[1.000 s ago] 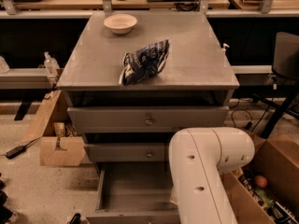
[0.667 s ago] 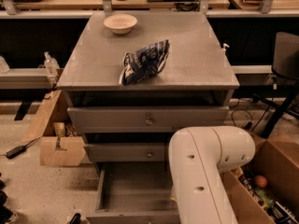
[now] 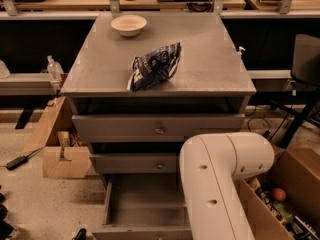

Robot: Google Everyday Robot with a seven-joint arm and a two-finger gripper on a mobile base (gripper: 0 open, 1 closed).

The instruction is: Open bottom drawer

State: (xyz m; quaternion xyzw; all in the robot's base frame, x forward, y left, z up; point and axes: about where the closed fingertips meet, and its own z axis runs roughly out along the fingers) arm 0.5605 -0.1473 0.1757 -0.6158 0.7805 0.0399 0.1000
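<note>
Well, in the camera view the bottom drawer (image 3: 145, 204) stands pulled out from the grey cabinet (image 3: 210, 59). Its bare floor is open to sight and its front lies down at the frame's lower edge, so I judge the task done or nearly so. My arm (image 3: 220, 184) fills the lower right, with its white elbow in front of the drawer's right side. It bends downward there, which fits a reach for something so low. My gripper is out of sight, below the frame or behind that arm, and it is shut, but I cannot tell whether it is just pressed together or pinching the knob. The middle drawer (image 3: 130, 163) and top drawer (image 3: 125, 128) sit pushed in above. On the cabinet top a pale bowl (image 3: 129, 25) rests near the back and a dark blue snack bag (image 3: 154, 66) nearer the middle. Both are well apart from the drawer, so a low pull need not disturb them.
</note>
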